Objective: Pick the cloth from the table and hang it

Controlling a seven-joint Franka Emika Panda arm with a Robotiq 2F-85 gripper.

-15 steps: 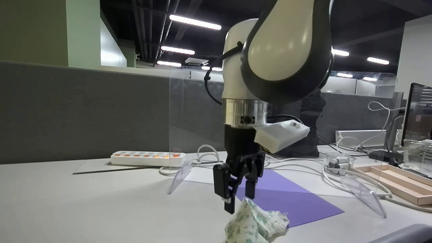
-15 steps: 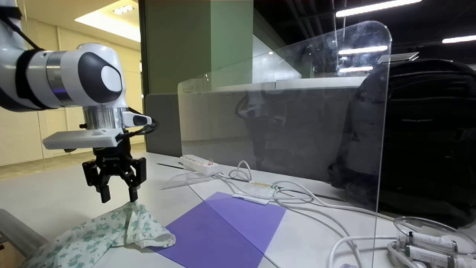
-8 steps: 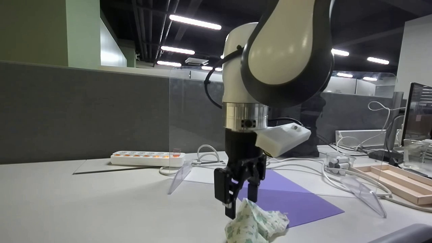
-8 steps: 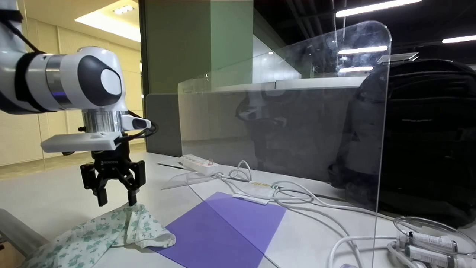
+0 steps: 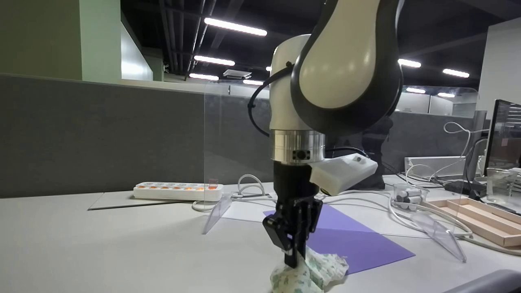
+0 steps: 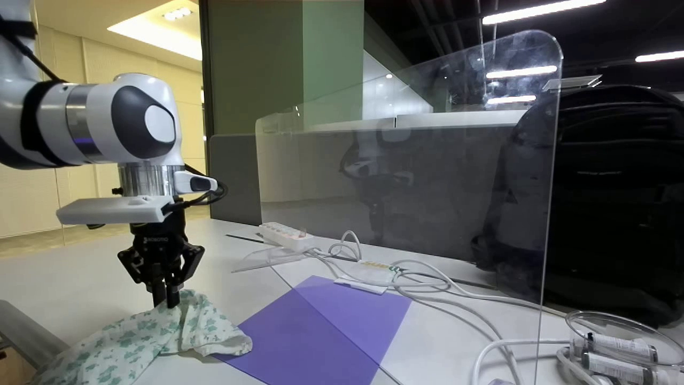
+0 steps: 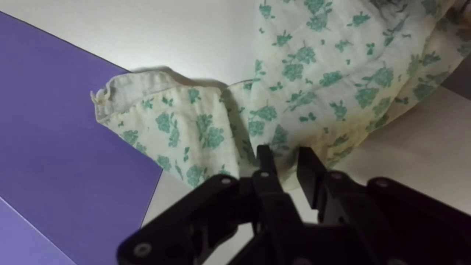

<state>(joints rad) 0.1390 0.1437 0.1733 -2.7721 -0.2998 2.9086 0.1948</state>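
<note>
The cloth, cream with green floral print, lies crumpled on the table (image 5: 122,252), in both exterior views (image 5: 327,269) (image 6: 128,342) and the wrist view (image 7: 312,84). A raised fold of it stands at my fingertips. One end overlaps the purple sheet. My gripper (image 6: 165,305) points straight down with its fingers close together, tips at the raised fold. In the wrist view the gripper (image 7: 285,156) has cloth between its tips and a narrow gap between its fingers. I cannot tell whether the cloth is pinched. No hanging place can be identified.
A purple sheet (image 6: 320,331) lies beside the cloth. A clear panel (image 6: 406,176) stands on the table on clear feet. A white power strip (image 5: 177,192), loose cables, a cup of small bottles (image 6: 614,353) and a wooden tray (image 5: 480,228) are farther off.
My gripper has moved down to the cloth's raised fold. Its fingers, wide apart before, have come close together around the fold. The rest of the cloth lies as before.
</note>
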